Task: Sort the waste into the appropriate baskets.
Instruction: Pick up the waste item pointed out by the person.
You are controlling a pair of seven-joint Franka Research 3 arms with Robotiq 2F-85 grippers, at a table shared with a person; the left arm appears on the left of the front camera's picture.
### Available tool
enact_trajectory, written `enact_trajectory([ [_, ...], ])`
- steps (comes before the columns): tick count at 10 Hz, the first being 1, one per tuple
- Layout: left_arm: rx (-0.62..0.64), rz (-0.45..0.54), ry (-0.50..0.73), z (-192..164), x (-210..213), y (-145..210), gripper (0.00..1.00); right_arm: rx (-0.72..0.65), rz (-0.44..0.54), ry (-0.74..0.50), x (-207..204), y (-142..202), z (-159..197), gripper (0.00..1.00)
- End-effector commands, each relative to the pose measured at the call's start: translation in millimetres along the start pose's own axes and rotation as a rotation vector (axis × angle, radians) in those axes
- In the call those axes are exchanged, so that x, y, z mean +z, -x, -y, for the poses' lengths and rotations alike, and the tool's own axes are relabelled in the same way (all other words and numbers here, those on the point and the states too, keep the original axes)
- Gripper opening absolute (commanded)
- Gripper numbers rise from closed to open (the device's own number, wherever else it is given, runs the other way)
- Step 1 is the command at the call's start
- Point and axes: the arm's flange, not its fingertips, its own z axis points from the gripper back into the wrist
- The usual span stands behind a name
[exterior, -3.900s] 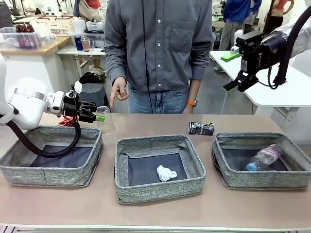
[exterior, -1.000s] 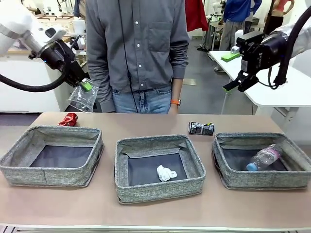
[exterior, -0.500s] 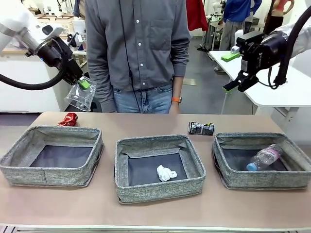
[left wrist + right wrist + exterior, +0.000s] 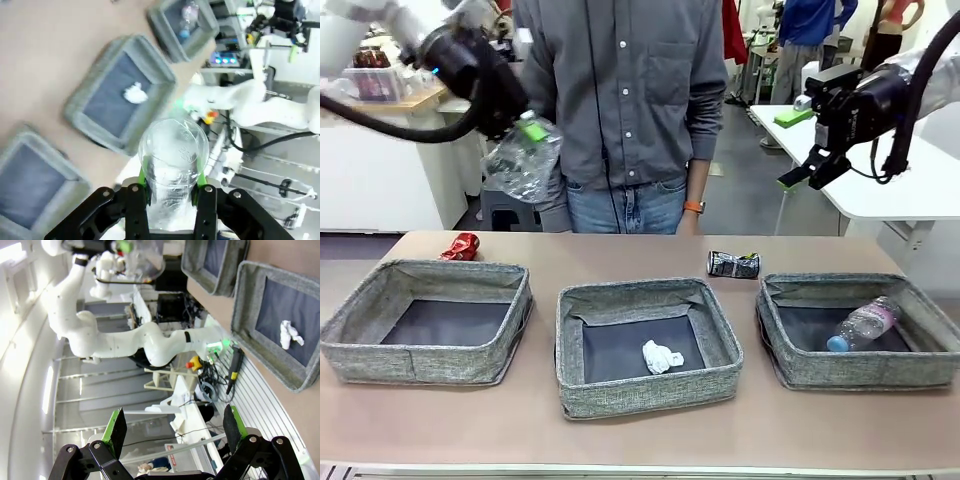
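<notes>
My left claw (image 4: 525,125) is clamped on the cup (image 4: 523,160), high in the air beside the person (image 4: 630,90) behind the tan table (image 4: 640,440). My right claw (image 4: 817,170) stands apart, near a white side table (image 4: 910,190).

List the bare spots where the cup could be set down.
The left basket is bare inside. The table is free along the near edge, and at the far side between the red can and the dark can. The middle basket has room around the tissue; the bottle takes part of the right basket. Gaps between baskets are narrow.
</notes>
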Motion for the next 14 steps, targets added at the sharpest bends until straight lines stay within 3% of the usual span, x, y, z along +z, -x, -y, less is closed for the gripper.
enact_trajectory([
  [1, 0.201, -0.103, -0.041, 27.7, -23.2, -20.5, 0.35, 0.026, 0.009, -0.016, -1.8, 1.7, 0.0, 1.0],
  [4, 0.428, -0.255, -0.266, 101.6, -64.1, -46.3, 0.35, 0.026, 0.009, -0.016, -1.8, 1.7, 0.0, 1.0],
  [7, 0.616, -0.33, -0.511, 169.4, -65.4, -75.6, 0.35, 0.026, 0.009, -0.016, -1.8, 1.7, 0.0, 1.0],
  [10, 0.726, -0.439, -0.538, 200.5, -60.9, -102.6, 0.35, 0.026, 0.009, -0.016, -1.8, 1.7, 0.0, 1.0],
  [12, 0.772, -0.412, -0.53, 211.0, -53.7, -116.9, 0.35, 0.026, 0.009, -0.016, -1.8, 1.7, 0.0, 1.0],
  [14, 0.714, -0.358, -0.511, 217.2, -48.3, -129.1, 0.35, 0.026, 0.009, -0.016, -1.8, 1.7, 0.0, 1.0],
])
